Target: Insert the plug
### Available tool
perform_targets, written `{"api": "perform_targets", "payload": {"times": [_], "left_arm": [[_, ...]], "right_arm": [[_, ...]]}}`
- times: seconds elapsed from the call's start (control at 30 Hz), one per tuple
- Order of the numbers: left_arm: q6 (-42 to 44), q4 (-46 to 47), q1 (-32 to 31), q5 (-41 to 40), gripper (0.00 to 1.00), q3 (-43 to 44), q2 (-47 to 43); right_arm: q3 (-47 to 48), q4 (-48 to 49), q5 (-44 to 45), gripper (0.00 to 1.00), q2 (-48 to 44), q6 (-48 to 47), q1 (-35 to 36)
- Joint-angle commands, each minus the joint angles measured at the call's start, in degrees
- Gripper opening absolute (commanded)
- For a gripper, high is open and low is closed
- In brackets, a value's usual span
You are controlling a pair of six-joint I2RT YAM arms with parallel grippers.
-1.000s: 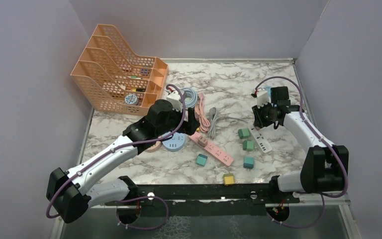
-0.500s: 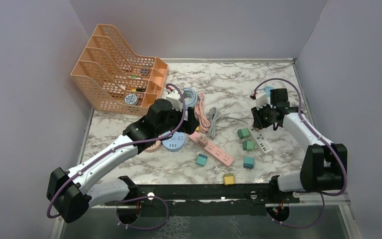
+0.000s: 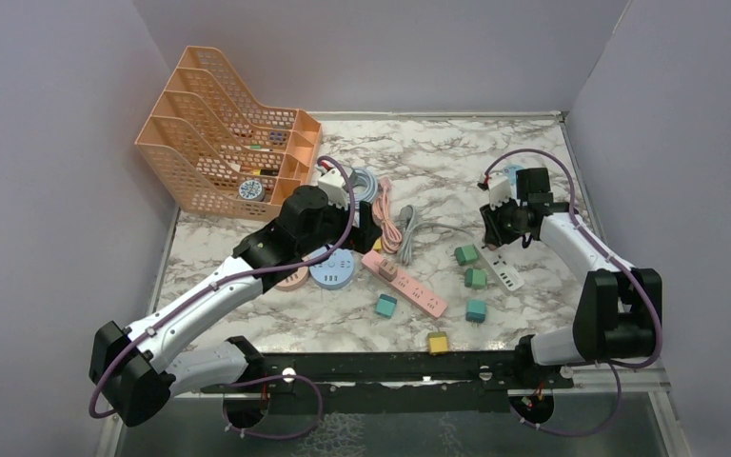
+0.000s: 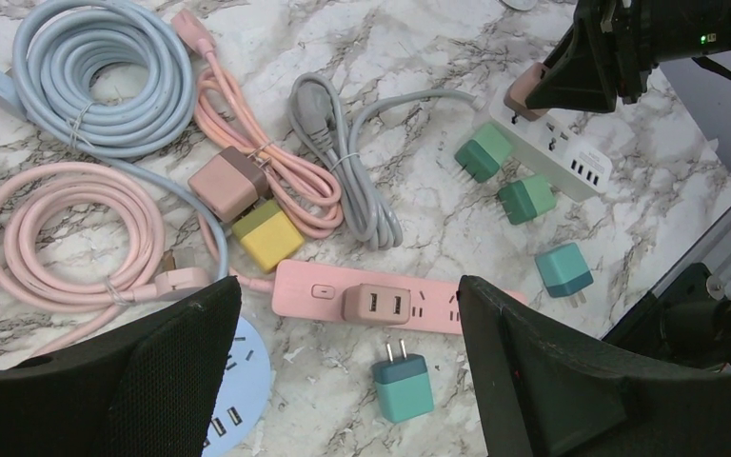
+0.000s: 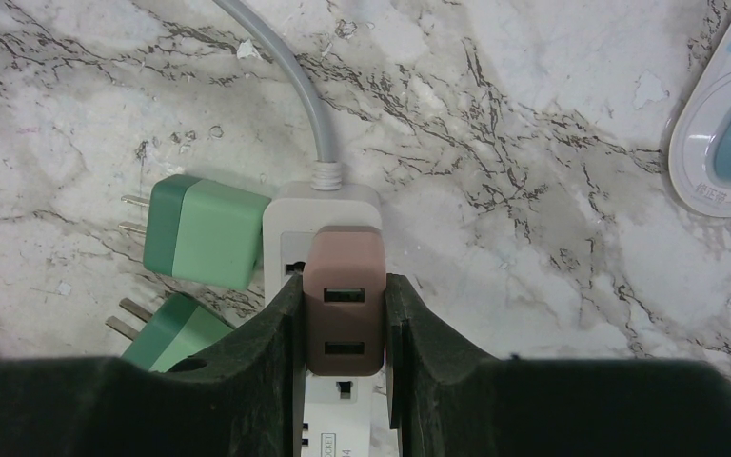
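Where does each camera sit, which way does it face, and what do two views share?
Top external: above and behind, facing the table; left arm, right arm show.
Left wrist: looking down at cables; left gripper open.
Right wrist: looking down; right gripper shut on brown adapter.
Shared: both wrist views show that adapter.

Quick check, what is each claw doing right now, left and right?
Left claw: open, holding nothing.
Right claw: closed on the brown plug, at the white power strip.

plug (image 5: 345,314) on pwr strip (image 5: 322,202), 2 adapters (image 5: 200,233) just left of it
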Motion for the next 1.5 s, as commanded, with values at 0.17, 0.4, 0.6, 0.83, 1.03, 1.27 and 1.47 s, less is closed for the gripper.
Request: {"api": "perform_targets", "payload": {"times": [0.17,0.4,0.6,0.83,1.03,1.27,1.47], "left_arm": [[1.03,1.32,0.57,0.89,0.87,1.75,1.01],[1.55,1.16,0.62,1.25,0.87,2.37,1.83],[1.56,1.0,0.68,1.54,0.87,2.38,2.06],[1.77,0.94,0.75,1.4,0.87,2.38,1.95],[2.17,0.98,0.84,1.21,0.87,2.76,2.35],[3.02,0.48,0.96,0.63,0.87,3.07,2.16],[3.82,0.4,1.11,-0.57,0.87,2.76,1.93]], "right_arm": [[1.17,-3.9,-1.76,0.39,-1.57,2.35,0.0],[2.57,-5.19,-0.59,0.45,-4.8,3.07,0.0],[3.36,-6.94,3.58,0.51,-3.91,1.17,0.0],[3.53,-7.63,4.32,0.35,-1.94,0.28,0.0],[3.44,-8.18,0.97,0.13,0.49,-0.72,0.0],[3.7,-9.66,0.83,0.01,6.08,-1.79,0.0],[4.42,-6.34,-0.25,0.01,9.37,-0.71,0.09]]}}
